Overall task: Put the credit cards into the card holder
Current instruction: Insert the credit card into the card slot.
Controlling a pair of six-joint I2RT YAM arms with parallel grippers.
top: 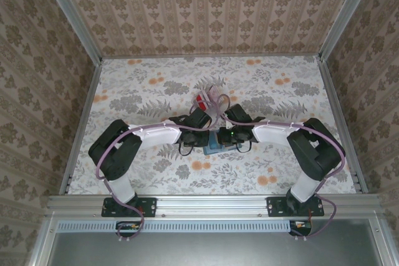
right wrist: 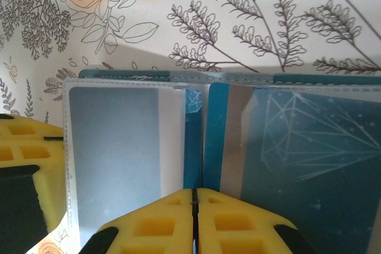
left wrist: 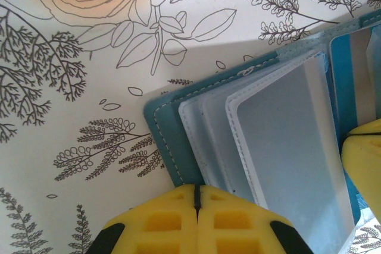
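The card holder (top: 216, 148) lies open on the flowered table between the two arms, teal cover (left wrist: 168, 141) down and clear sleeves (left wrist: 286, 141) up. A blue card with a diamond line pattern (right wrist: 309, 147) sits in its right-hand sleeve. My left gripper (left wrist: 196, 190) is shut, its yellow tips at the holder's near left corner. My right gripper (right wrist: 193, 192) is shut too, tips at the middle fold, and nothing shows between them. In the top view both grippers (top: 207, 137) (top: 230, 136) meet over the holder. Red and white credit cards (top: 201, 101) lie just behind it.
The cards rest in a clear plastic box (top: 212, 100) behind the grippers. Patterned walls close the table in on the left, right and back. A metal rail (top: 212, 204) runs along the near edge by the arm bases.
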